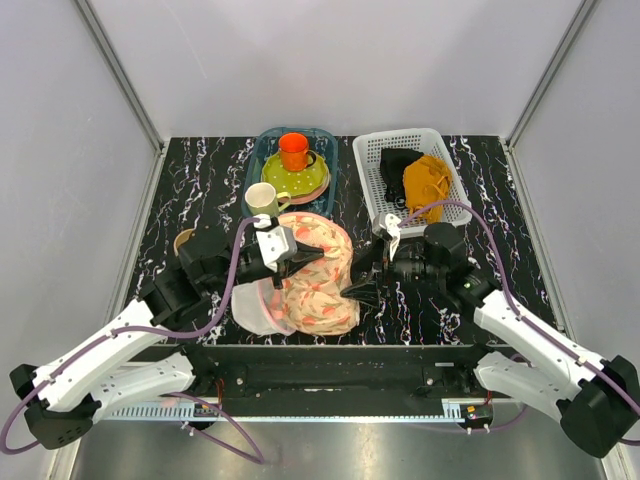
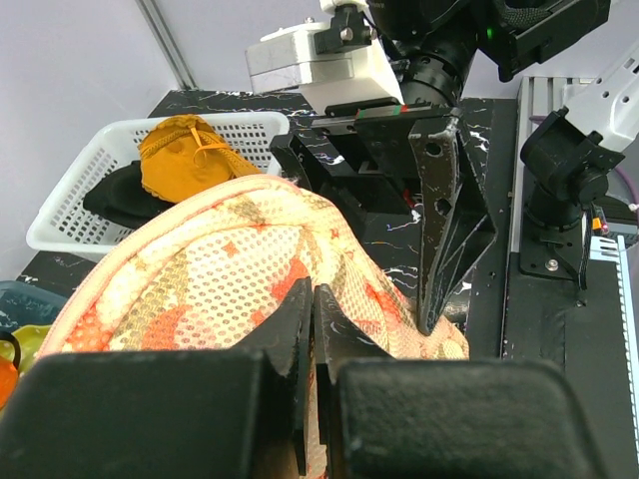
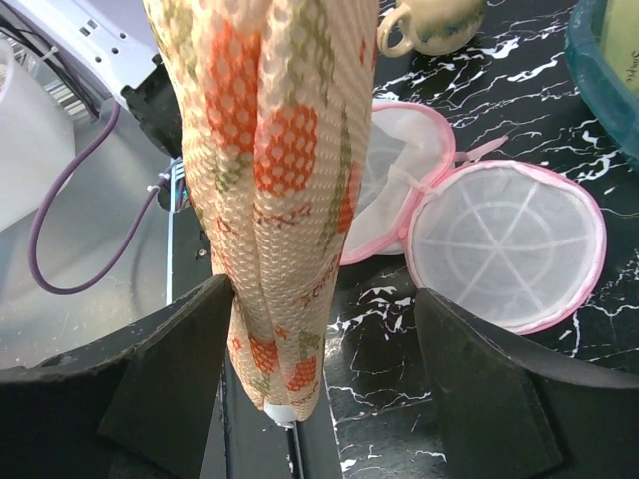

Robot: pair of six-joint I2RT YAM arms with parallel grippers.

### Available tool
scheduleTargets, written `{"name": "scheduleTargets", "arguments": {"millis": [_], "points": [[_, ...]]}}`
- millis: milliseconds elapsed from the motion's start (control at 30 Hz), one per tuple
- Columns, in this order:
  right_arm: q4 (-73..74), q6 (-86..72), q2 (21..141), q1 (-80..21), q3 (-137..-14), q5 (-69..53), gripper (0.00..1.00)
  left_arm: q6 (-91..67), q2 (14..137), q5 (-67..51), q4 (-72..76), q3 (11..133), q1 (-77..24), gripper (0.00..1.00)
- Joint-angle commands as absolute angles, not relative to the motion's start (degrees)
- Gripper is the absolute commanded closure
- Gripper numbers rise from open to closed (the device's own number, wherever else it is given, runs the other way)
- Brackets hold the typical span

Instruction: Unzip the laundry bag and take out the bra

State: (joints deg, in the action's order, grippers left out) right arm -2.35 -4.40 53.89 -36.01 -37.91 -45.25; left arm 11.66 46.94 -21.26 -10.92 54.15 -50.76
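- Bench (image 1: 200,180): dark and marbled, carrying the laundry bag.
- Laundry bag (image 1: 315,275): partly raised and hanging folded, probably to bring its zip edge within reach.
- Left pincer (image 2: 313,299): clenched on the bag's upper fabric, holding it up.
- Right pincer (image 3: 321,299): released, jaws straddling the bag's lower edge.
- Bra: unseen, presumably inside the bag.

**Around the table's edges**

Along the far edge of the table (image 1: 200,180), right of centre, we see a white basket (image 1: 366,185) holding a black garment (image 1: 397,162) and a mustard garment (image 1: 428,183). Left of it sits a blue tray (image 1: 265,135) with a green plate (image 1: 285,178) and an orange cup (image 1: 293,151). A cream mug (image 1: 262,199) stands at the tray's near left corner. A mesh pouch (image 3: 509,244) lies towards the near edge.
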Motion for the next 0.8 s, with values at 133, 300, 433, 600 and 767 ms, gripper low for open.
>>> {"name": "scheduleTargets", "arguments": {"millis": [133,300,433,600,767], "points": [[-5.71,-6.32,54.67,-37.53,-37.97,-50.80,0.15,12.66,47.55,-19.42,-2.46,55.99,-50.98,1.00],[-8.17,-8.00,55.20,-39.11,-37.62,-53.79,0.14,13.01,47.72,-19.42,-1.49,55.81,-50.98,1.00],[-8.52,-8.08,55.72,-39.55,-37.44,-52.30,0.13,11.96,47.81,-19.60,-0.53,55.64,-50.98,1.00],[-15.63,-11.59,59.05,-42.18,-37.00,-51.07,0.17,10.99,48.34,-21.35,1.49,54.93,-51.06,1.00],[-20.91,-15.46,62.84,-44.21,-36.56,-48.52,0.21,10.37,49.30,-21.71,2.46,55.02,-50.98,1.00]]}}
